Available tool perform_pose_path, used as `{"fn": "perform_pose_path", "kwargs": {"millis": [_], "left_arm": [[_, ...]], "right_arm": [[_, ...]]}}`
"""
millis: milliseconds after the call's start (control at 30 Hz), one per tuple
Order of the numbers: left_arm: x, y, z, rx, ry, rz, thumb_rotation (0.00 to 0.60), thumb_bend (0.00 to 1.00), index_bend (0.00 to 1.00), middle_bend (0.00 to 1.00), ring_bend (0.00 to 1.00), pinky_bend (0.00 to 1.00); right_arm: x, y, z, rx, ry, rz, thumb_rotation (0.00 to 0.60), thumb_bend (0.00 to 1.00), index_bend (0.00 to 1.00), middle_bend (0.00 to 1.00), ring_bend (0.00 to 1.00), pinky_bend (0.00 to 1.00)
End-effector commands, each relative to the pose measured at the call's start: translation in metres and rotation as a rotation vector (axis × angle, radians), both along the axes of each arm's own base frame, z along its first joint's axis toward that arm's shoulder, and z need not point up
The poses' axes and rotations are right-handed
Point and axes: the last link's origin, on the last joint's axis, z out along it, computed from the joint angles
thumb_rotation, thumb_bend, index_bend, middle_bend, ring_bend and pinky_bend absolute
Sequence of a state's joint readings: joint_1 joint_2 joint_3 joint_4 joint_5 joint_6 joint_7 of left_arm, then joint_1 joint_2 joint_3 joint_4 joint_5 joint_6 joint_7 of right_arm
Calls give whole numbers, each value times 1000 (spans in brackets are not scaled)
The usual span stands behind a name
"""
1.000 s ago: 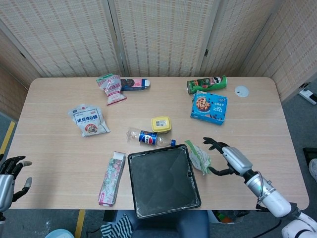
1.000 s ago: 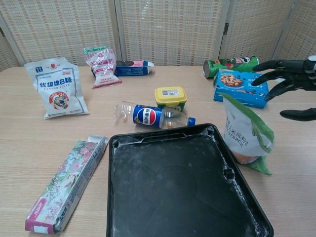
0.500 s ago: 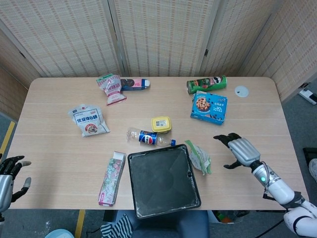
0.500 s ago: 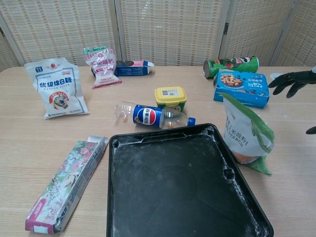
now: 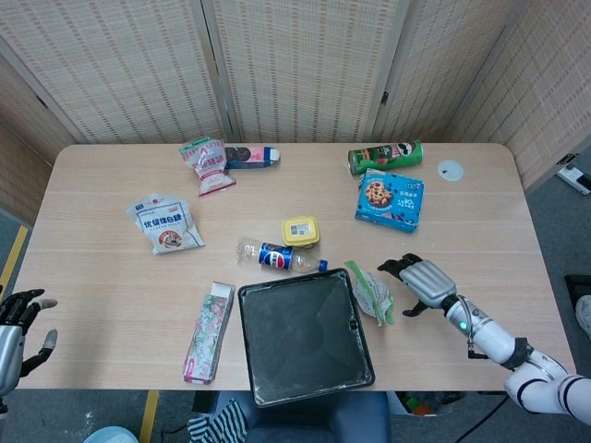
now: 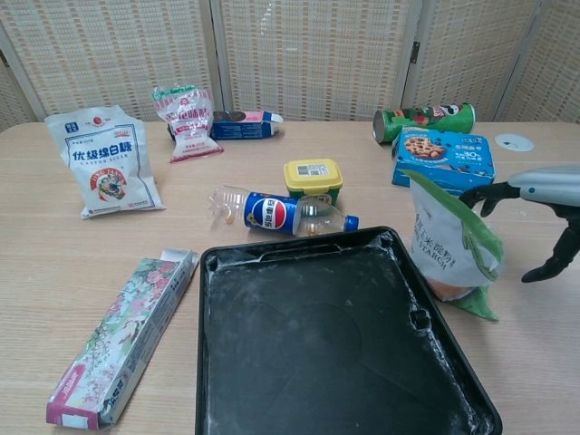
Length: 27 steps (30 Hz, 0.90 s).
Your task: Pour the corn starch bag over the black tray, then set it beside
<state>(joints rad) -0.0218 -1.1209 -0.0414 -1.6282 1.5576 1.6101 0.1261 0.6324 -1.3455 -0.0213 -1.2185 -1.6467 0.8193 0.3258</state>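
Observation:
The corn starch bag [image 5: 369,293] [image 6: 449,243], white with green edges, stands on the table just right of the black tray [image 5: 305,337] [image 6: 335,340]. The tray shows a dusting of white powder. My right hand [image 5: 421,281] [image 6: 544,208] hovers close to the bag's right side with its fingers spread and nothing in them; I cannot tell whether a fingertip touches the bag. My left hand [image 5: 18,323] rests open at the table's near left edge, far from both, and shows only in the head view.
A Pepsi bottle [image 5: 277,257] lies behind the tray, with a yellow tub [image 5: 300,231] beyond it. A floral box [image 5: 210,330] lies left of the tray. A blue cookie box [image 5: 390,198] and a green chip can [image 5: 385,156] sit at the back right, with snack bags at the back left.
My right hand drew back to the right, away from the bag, then came back left and lower to the bag's side. The bag and tray have not moved.

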Motion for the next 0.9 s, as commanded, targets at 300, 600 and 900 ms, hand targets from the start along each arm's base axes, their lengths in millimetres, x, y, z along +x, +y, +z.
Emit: {"fn": "perform_pose_path", "kwargs": {"millis": [300, 600, 900], "left_arm": [[2, -1, 1, 4, 8, 0, 600, 435, 361, 252, 224, 74], [1, -3, 3, 5, 10, 7, 600, 436, 361, 252, 224, 74], [-1, -3, 4, 7, 9, 7, 600, 435, 361, 252, 224, 74]], "right_arm": [[6, -12, -37, 37, -39, 41, 600, 77, 222, 216, 224, 127], [1, -11, -48, 14, -85, 25, 600, 78, 340, 280, 285, 192], [-2, -8, -52, -32, -97, 30, 600, 215, 534, 396, 373, 248]]}}
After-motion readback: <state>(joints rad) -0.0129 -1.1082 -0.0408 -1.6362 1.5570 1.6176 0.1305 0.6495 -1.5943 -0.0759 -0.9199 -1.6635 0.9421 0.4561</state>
